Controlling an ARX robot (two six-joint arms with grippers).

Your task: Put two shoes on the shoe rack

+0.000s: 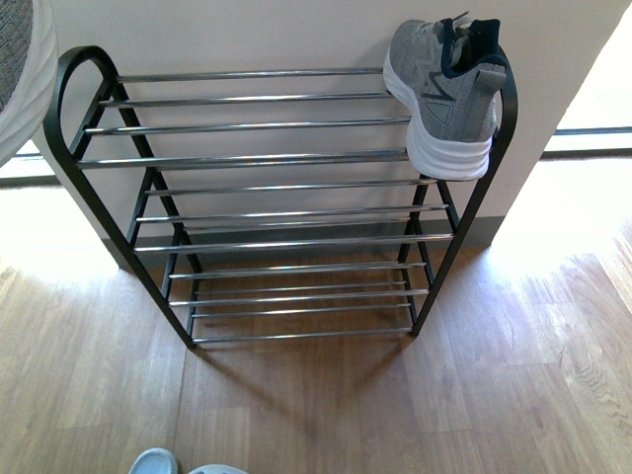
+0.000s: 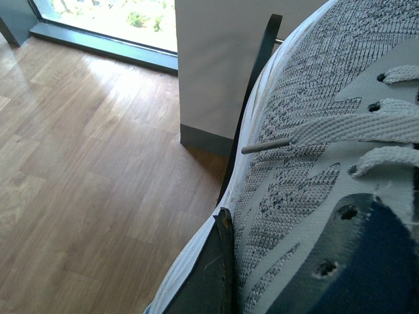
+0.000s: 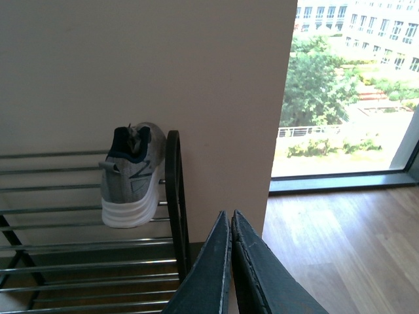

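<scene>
Up on the top shelf of the shoe rack [image 1: 257, 158], hard against its right end, sits the first sneaker [image 1: 444, 94]: grey knit, white sole, dark lining, heel turned out toward the room. It rests on the chrome rods just beside the rounded black side frame, and that one is home.

Now over to the left! The second sneaker [image 2: 308, 163] is up in the air, and the front view catches only a sliver of its knit and white sole at the upper left edge, above and outside the rack's left frame. The left pincer [image 2: 222, 226] is grasping it: one dark finger [image 2: 219, 275] lies flat against the shoe's side, the other is hidden behind the knit. White laces cross the upper right in front of the wrist camera, and the rack's black frame stands just beyond the toe.

The right pincer [image 3: 230, 214] is clenched tight, its fingers pressed together with nothing between them, hanging off the rack's right end, well apart from the shelved sneaker.

Down on the wooden floor [image 1: 296, 395], the pale blue slides [image 1: 153, 461] peek in at the near edge.
</scene>
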